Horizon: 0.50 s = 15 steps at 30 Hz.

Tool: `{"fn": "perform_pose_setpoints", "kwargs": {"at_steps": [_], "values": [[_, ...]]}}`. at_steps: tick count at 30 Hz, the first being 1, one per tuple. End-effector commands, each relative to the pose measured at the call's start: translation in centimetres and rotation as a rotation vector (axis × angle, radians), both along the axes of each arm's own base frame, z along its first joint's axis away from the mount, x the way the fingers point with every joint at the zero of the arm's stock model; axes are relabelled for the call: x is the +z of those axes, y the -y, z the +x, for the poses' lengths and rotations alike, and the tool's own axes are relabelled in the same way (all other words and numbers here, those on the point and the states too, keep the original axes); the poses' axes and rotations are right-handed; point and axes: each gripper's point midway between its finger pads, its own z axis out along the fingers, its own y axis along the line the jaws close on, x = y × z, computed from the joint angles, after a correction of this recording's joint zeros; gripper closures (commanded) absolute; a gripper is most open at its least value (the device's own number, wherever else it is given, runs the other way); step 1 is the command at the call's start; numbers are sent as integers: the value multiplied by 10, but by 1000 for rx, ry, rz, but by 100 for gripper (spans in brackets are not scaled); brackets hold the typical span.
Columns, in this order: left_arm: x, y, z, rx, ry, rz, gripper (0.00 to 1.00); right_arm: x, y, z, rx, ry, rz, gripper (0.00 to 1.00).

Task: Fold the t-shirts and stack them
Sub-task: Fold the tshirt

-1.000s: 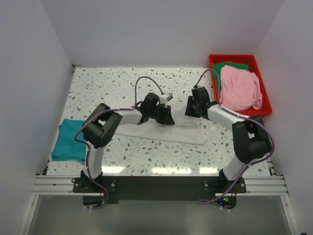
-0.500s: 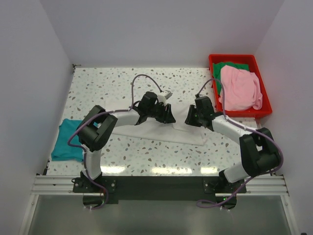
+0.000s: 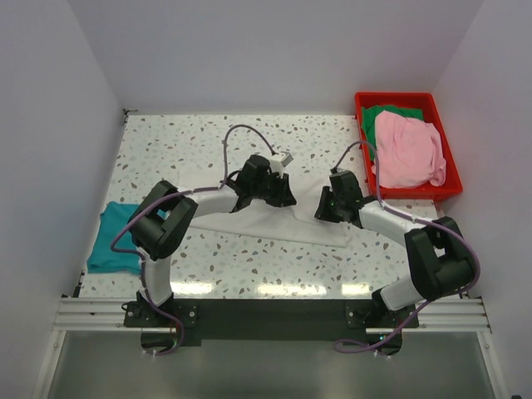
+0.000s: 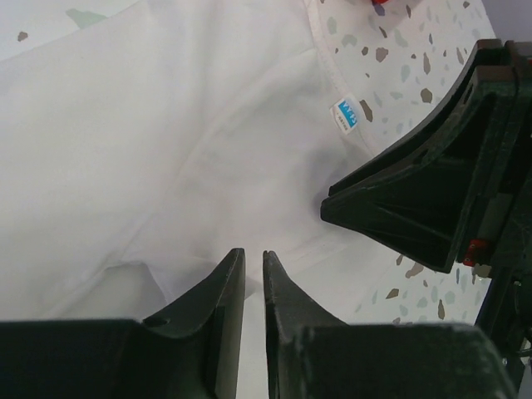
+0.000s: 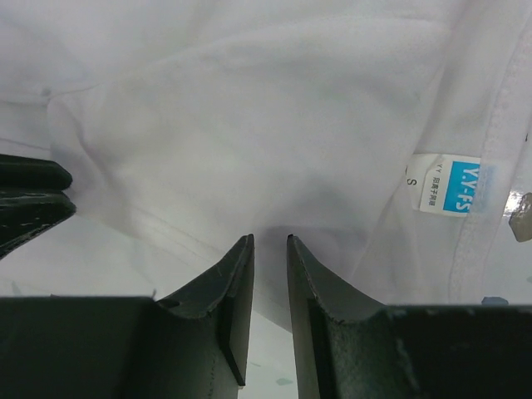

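Right pincer drawn closer onto the off-white t-shirt (image 3: 274, 223) since a second ago; right pincer (image 5: 270, 241) shifted toward the near edge, left pincer (image 4: 253, 256) barely moved.

Item: off-white t-shirt, lying in a long band across the middle of the speckled surface (image 3: 183, 141), neck label (image 5: 455, 184) showing at its right end. Left pincer: tips down at the cloth, jaws nearly together with a narrow slit; whether fabric is nipped cannot be told. Right pincer: just beside the label, jaws likewise nearly together over creased cloth; grip cannot be told. The two pincers face each other, near but apart. Teal t-shirt (image 3: 116, 237): folded at the surface's left edge. Pink t-shirt (image 3: 407, 150): heaped over the green t-shirt (image 3: 384, 110) in the red bin (image 3: 453, 170), far right corner.
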Motion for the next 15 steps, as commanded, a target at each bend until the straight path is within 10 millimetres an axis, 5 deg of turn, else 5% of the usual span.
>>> {"fn": "perform_pose_setpoints", "kwargs": {"at_steps": [1, 15], "values": [[-16, 4, -8, 11, 10, 73, 82, 4, 1, 8, -39, 34, -1, 74], [-67, -23, -9, 165, -33, 297, 90, -11, 13, 9, -92, -8, -53, 75]]}}
